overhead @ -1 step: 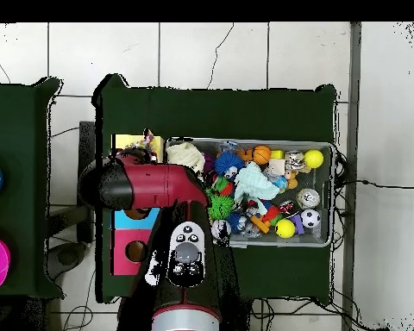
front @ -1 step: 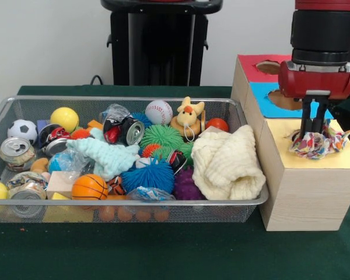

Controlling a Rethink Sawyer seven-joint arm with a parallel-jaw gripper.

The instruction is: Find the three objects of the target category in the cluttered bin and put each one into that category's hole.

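My gripper (front @ -1 step: 311, 135) hangs over the yellow end (front @ -1 step: 345, 157) of the wooden box, at the right of the front view. Its fingers stand close together, shut on a multicoloured patterned cloth (front @ -1 step: 324, 144) that lies bunched over the yellow hole. In the wire bin (front @ -1 step: 128, 102), a cream knitted cloth (front @ -1 step: 227, 164) lies at the right end and a pale teal cloth (front @ -1 step: 108, 154) near the middle. From overhead, the patterned cloth (overhead @ -1 step: 146, 139) peeks out beyond the arm, and the cream cloth (overhead @ -1 step: 186, 156) sits at the bin's (overhead @ -1 step: 329, 194) left end.
The box also has a blue section (front @ -1 step: 267, 100) and a red section (front @ -1 step: 252, 67), each with a hole. The bin holds several balls, crushed cans (front @ -1 step: 16, 151), spiky toys (front @ -1 step: 149, 176) and a plush duck (front @ -1 step: 187, 118). Green cloth covers the table (front @ -1 step: 163, 251).
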